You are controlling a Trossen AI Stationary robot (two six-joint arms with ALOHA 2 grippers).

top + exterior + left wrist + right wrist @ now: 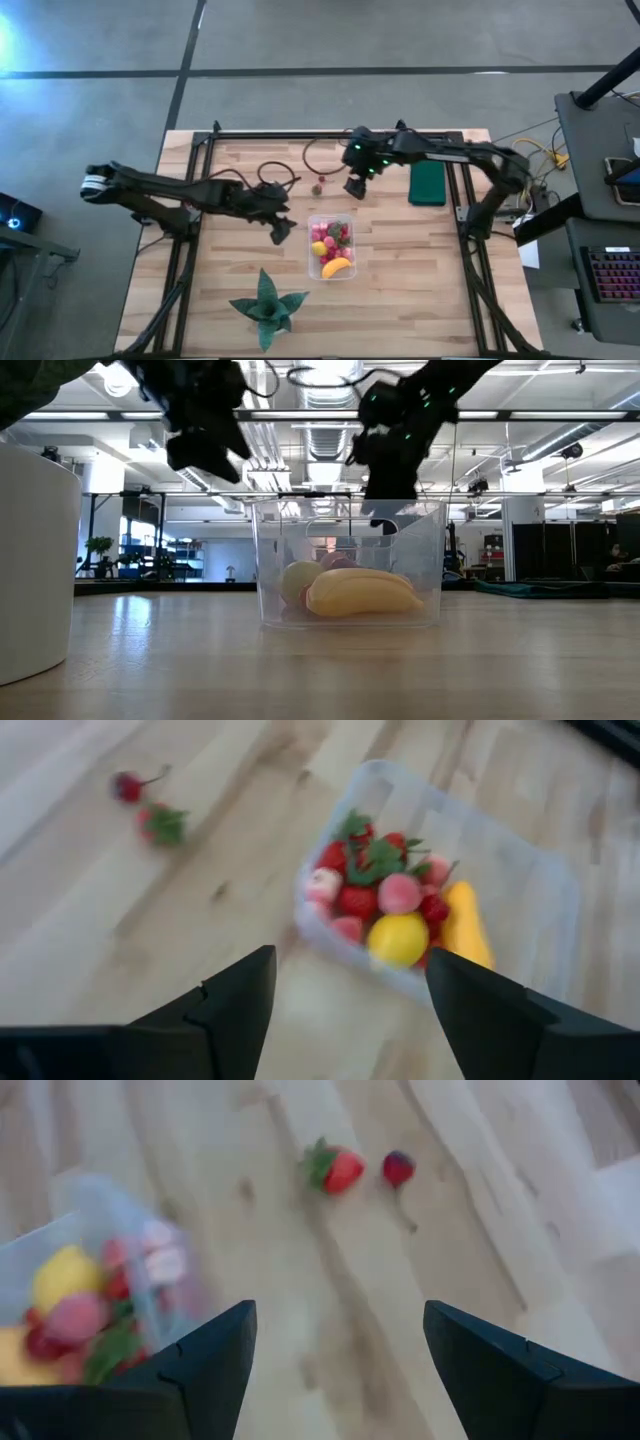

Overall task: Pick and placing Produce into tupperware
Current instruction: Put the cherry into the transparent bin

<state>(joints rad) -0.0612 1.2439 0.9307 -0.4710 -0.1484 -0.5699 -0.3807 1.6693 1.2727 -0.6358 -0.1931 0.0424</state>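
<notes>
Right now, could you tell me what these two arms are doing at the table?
They are moving produce into the tupperware, which already holds strawberries, a lemon and a banana. The left gripper hangs open and empty beside the container. The right gripper, also open and empty, is above the table near a strawberry and a cherry lying on the wood.

Green spiky plant (266,308) near table's front edge; dark green flat rectangle (427,183) at right rear.

An open-plan lab: exposed ceiling ducts (330,385), concrete floor (300,35), wooden workbench (400,290).
</notes>
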